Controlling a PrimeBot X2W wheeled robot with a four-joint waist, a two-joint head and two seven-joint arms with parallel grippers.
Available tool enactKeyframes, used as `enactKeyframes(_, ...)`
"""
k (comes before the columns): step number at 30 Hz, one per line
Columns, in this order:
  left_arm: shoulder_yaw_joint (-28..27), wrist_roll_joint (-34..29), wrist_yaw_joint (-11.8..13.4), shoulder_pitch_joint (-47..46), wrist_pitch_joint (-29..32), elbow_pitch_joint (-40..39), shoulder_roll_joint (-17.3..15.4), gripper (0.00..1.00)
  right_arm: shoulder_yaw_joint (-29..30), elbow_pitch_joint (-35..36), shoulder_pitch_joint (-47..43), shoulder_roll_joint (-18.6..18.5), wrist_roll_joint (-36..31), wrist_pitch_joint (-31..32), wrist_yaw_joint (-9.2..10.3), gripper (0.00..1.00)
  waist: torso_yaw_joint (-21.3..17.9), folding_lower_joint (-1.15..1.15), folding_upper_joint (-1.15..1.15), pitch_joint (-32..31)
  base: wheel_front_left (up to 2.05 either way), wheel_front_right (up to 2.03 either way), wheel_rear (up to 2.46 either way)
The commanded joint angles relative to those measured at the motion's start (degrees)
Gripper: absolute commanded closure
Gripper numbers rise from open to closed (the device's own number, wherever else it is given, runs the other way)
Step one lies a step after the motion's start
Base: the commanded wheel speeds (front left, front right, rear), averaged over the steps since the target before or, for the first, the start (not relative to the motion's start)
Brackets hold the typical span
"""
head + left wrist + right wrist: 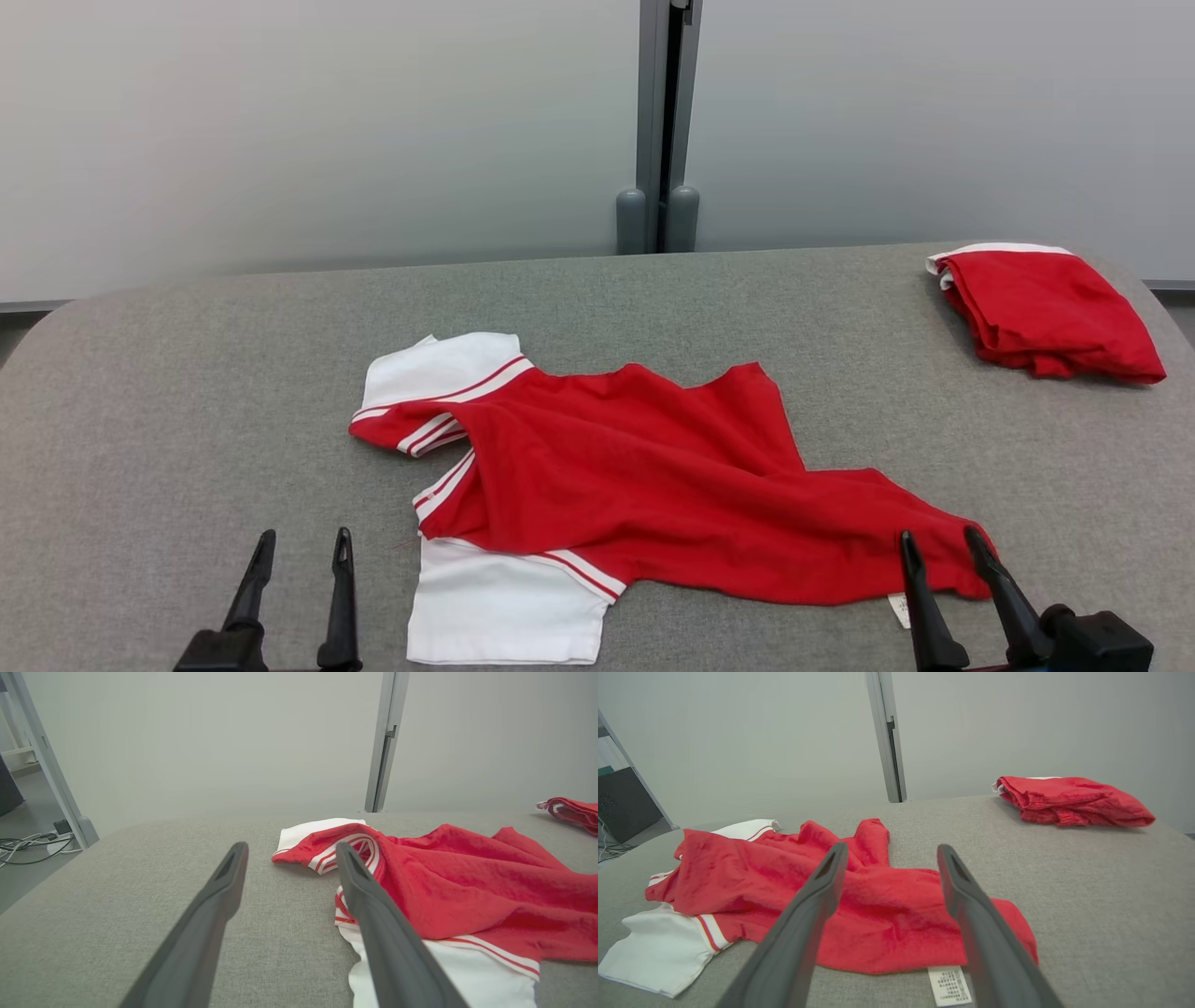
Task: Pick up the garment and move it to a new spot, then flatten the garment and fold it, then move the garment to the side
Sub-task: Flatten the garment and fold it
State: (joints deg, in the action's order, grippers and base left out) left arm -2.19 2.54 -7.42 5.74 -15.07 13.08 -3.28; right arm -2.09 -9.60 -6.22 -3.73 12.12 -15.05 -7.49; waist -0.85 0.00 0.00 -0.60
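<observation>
The garment (616,471) is a red shirt with white, red-striped sleeves, lying crumpled across the middle of the grey table (187,401). It also shows in the left wrist view (467,882) and the right wrist view (859,900). My left gripper (303,541) stands open near the front edge, just left of the white sleeve, with nothing between its fingers. My right gripper (941,539) is open at the shirt's lower right hem, over the white label (948,984), holding nothing.
A second red garment (1046,313), folded, lies at the table's far right corner. Behind the table rises a pale wall with a grey post (665,121). Cables (32,842) lie on the floor beyond the table's left side.
</observation>
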Motion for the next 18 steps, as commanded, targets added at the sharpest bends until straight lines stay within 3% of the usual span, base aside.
enactKeyframes(1, 0.74, 0.55, -0.08, -0.74, -0.12, 0.66, -0.08, 0.0, 0.81, -1.09, -0.49, -0.08, -0.39, -0.15, -0.01, 0.0, -0.06, 0.0, 0.0, 0.14, 0.0, 0.0, 0.0)
enactKeyframes(10, 8.96, 2.72, -0.08, -2.39, -0.12, 7.2, -1.23, 0.0, 5.33, -8.59, 2.66, -2.59, -0.55, -0.15, -0.02, 0.0, -0.88, 0.0, 0.0, 1.7, 0.0, 0.0, 0.0)
enactKeyframes(18, 12.34, 5.31, -0.08, -5.23, -0.12, 15.9, -2.84, 0.0, 5.7, -16.76, 6.54, -4.53, 0.6, -0.14, -0.01, 0.0, -1.93, 0.0, 0.0, 3.96, 0.0, 0.0, 0.0)
